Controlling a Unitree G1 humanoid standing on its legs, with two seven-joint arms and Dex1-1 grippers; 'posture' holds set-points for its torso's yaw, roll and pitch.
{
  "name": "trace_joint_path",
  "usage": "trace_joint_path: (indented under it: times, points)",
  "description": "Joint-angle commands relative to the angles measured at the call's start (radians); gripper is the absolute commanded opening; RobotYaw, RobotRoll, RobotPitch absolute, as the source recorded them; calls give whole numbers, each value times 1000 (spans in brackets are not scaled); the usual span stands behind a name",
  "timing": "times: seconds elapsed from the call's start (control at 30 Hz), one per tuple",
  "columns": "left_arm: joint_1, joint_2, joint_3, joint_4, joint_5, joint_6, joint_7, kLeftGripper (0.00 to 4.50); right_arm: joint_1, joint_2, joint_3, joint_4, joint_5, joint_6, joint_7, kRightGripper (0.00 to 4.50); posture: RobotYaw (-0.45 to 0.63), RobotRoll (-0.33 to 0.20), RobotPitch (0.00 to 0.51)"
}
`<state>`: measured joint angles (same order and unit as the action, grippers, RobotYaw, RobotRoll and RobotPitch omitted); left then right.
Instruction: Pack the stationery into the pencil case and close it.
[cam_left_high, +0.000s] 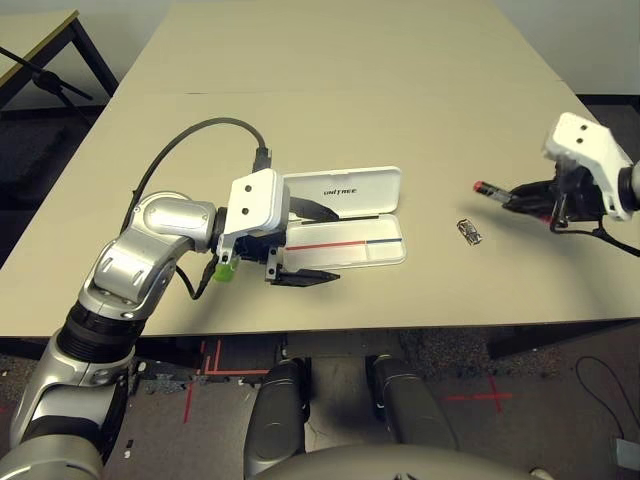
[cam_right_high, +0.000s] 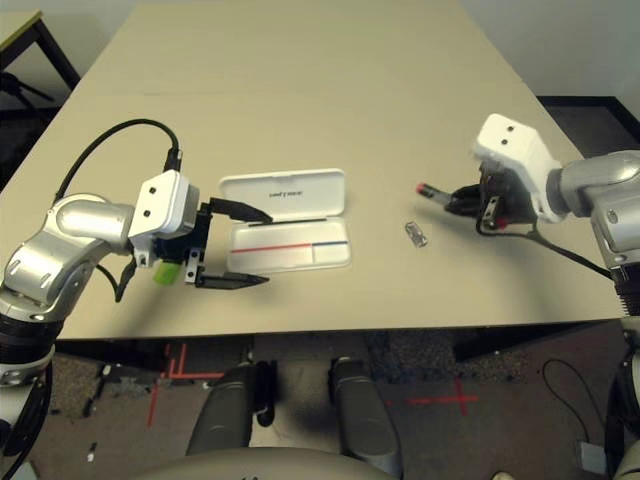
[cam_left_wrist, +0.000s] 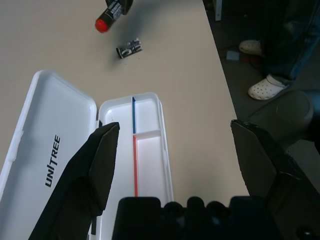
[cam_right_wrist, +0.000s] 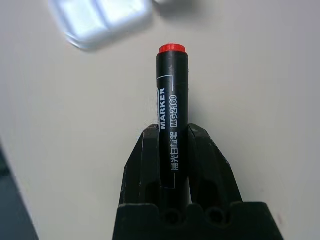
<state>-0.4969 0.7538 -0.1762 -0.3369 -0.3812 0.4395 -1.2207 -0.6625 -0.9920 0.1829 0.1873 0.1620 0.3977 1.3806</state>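
Clenching the red-and-black marker (cam_right_wrist: 172, 110) tail-first, the right claw (cam_left_high: 530, 200) at right aims its red tail end toward the open pencil case (cam_left_high: 345, 230) at centre. The left claw (cam_left_high: 300, 245) gapes, released, straddling that case's left end to steady it.

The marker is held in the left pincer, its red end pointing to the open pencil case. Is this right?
Not quite. The marker is held in the right pincer, as the right wrist view shows. The left pincer is open over the pencil case. The rest is right.
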Motion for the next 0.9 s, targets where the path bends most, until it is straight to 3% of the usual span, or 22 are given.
trace_joint_path:
  times: [0.03, 0.4, 0.9]
  points:
    - [-1, 22, -16, 7, 24, -13, -10, 4500, -49, 38, 43, -36, -10, -35, 49, 521, 0, 0, 146]
    - [14, 84, -15, -3, 73, -11, -2, 4500, -190, 218, 159, -12, -75, -111, 96, 521, 48, 0, 144]
    - [36, 94, -12, -180, 42, 145, 77, 4500, -226, 455, 219, 117, -180, -203, -31, 521, 86, 0, 143]
